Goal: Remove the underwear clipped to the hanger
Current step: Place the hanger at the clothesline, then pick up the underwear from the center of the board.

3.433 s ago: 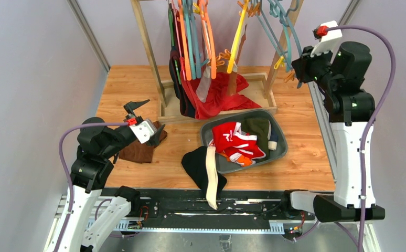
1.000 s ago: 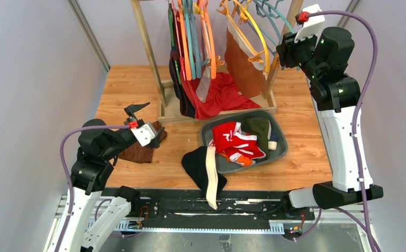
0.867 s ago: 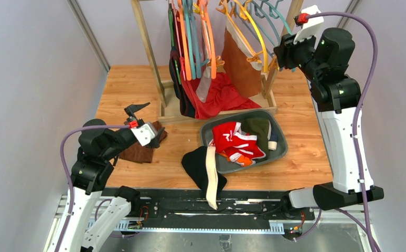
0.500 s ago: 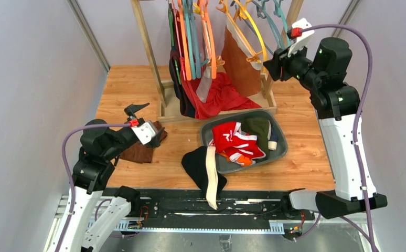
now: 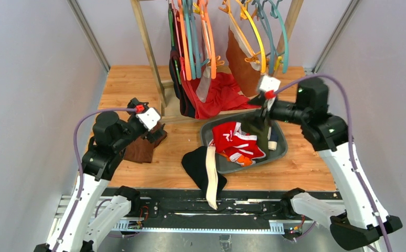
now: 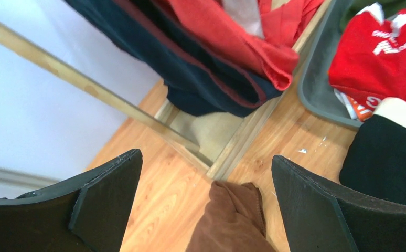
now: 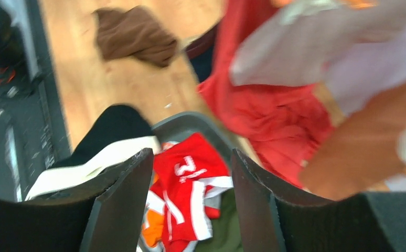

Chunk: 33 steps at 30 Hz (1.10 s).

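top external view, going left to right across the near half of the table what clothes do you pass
brown cloth → black briefs with a pale waistband → red briefs with white trim, lying in the grey bin

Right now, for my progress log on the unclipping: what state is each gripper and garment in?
left gripper: open, empty, over the dark brown cloth.
right gripper: open, empty, above the grey bin.
brown briefs: hanging from the yellow hanger on the rack.
red briefs: off the hanger, lying loose in the bin.
black briefs: off the hanger, on the table at the bin's left corner.
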{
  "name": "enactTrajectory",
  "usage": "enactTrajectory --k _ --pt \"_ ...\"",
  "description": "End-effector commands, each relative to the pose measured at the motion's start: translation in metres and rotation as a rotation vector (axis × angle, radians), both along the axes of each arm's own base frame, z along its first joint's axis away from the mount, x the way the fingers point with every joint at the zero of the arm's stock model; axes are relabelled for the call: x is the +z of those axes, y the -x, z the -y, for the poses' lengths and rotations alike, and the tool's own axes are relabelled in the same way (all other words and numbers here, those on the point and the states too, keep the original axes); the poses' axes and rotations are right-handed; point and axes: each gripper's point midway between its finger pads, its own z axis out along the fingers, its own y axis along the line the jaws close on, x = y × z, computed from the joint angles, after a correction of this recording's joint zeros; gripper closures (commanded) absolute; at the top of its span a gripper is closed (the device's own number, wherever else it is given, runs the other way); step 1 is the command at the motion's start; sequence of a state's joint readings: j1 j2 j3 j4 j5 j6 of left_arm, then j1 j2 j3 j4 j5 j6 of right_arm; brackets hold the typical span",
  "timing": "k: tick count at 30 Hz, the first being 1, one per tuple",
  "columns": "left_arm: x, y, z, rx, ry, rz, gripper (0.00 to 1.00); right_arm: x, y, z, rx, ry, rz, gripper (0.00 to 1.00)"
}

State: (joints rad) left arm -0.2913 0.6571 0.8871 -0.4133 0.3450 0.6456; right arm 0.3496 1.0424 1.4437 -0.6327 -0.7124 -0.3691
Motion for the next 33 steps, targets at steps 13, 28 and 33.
enactTrajectory --k 13,28,33 --pt "-0.034 -0.055 -0.049 0.385 0.071 -0.125 0.02 -0.249 0.149 -0.096 0.830 0.484 -0.009 0.41" --pt "-0.033 -0.045 -0.043 0.324 0.070 -0.087 0.02 -0.340 0.158 -0.117 0.965 0.851 0.010 0.38" --pt "-0.032 -0.043 -0.042 0.313 0.071 -0.079 0.02 -0.350 0.148 -0.123 0.933 0.883 0.053 0.50"
